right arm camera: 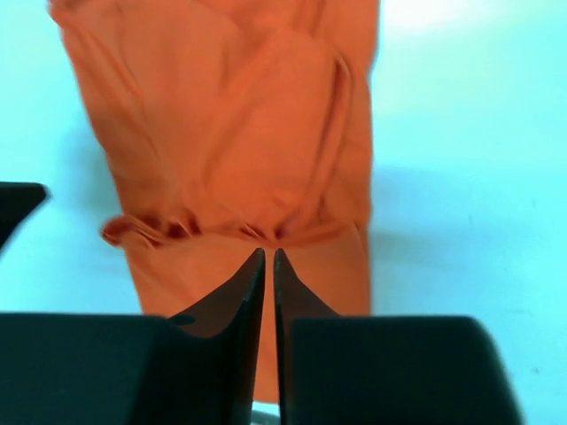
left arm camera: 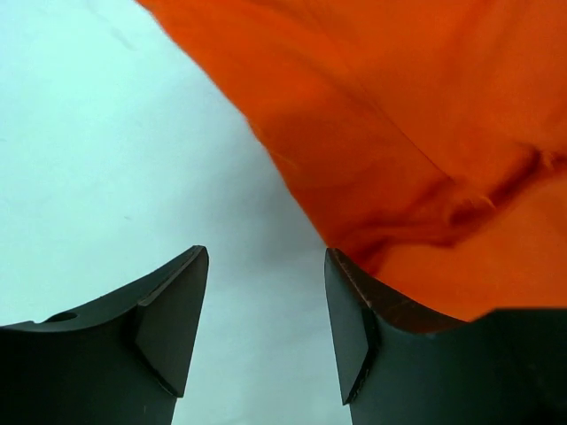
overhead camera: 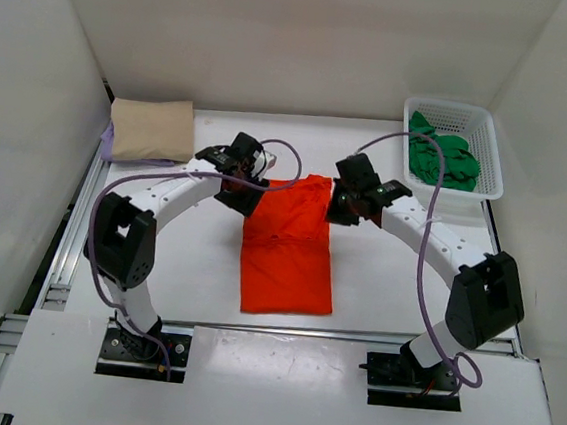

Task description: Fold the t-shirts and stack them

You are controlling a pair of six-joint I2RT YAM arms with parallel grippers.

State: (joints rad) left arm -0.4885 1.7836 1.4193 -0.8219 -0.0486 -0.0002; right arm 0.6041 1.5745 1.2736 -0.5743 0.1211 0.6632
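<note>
The basket [overhead camera: 494,157] contains the green t-shirt [overhead camera: 444,160]. The left fingers [left arm camera: 168,319] are released. The right fingers [right arm camera: 235,297] nearly meet; whether they grasp anything cannot be told.

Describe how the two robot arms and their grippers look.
The left arm and right arm have white tube-like links joined by bulky black joint housings. A thin lavender cable loops along each. The left gripper and right gripper each have two black tapered fingers.

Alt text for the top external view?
An orange-red t-shirt, folded lengthwise, lies centre, the left gripper and right gripper at its far corners. Far left, a beige t-shirt sits on a lavender t-shirt; far right, a green t-shirt lies in a white basket.
</note>
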